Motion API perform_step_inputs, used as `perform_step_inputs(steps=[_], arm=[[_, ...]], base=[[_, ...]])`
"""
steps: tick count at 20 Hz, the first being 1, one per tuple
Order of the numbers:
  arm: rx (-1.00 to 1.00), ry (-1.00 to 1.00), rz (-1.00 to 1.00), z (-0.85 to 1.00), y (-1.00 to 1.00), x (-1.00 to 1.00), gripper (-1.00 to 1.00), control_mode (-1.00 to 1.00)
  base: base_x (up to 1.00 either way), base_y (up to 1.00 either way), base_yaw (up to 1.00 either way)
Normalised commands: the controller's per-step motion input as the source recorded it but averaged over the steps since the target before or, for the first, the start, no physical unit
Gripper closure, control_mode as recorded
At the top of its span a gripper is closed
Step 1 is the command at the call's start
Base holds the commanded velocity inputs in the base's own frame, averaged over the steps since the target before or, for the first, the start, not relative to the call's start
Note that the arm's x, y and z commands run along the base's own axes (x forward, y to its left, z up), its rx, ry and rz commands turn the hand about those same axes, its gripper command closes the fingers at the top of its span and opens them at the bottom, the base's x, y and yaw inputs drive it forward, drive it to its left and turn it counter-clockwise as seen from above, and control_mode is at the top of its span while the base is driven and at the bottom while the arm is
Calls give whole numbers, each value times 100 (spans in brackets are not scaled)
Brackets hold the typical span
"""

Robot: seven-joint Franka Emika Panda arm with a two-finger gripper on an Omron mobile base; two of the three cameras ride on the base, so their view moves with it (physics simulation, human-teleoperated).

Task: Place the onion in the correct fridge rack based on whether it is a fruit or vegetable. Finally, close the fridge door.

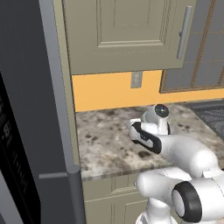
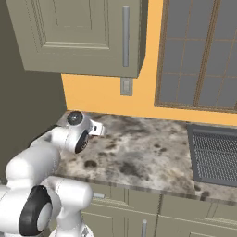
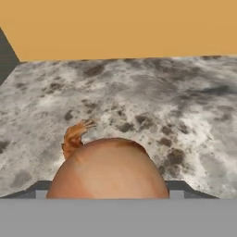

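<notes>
Arm extended over speckled grey-brown stone counter (image 1: 105,140) in left base view, beside dark grey fridge door (image 1: 48,109). Right base view: same, below beige wall cabinet (image 2: 78,37). Hand view: smooth round orange-brown onion (image 3: 109,169) looms close at gripper; finger spread cannot be told.

The onion (image 3: 109,169) is a smooth, round, orange-brown ball with a small dry curled tuft at its upper left, and in the hand view it sits very close, low in the middle, before the speckled counter (image 3: 139,102).
</notes>
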Motion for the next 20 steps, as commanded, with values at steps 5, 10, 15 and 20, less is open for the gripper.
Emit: perform_step_inputs(steps=[5,10,15,20], arm=[[0,-14,-5,96,-7,-100,100,-100],[0,-7,-5,87,-2,-100,100,-100],[0,-1,0,11,2,-80,100,-100],[-1,2,0,-22,3,-12,100,100]], base=[[0,0,0],[0,0,0],[0,0,0],[-20,-1,0]])
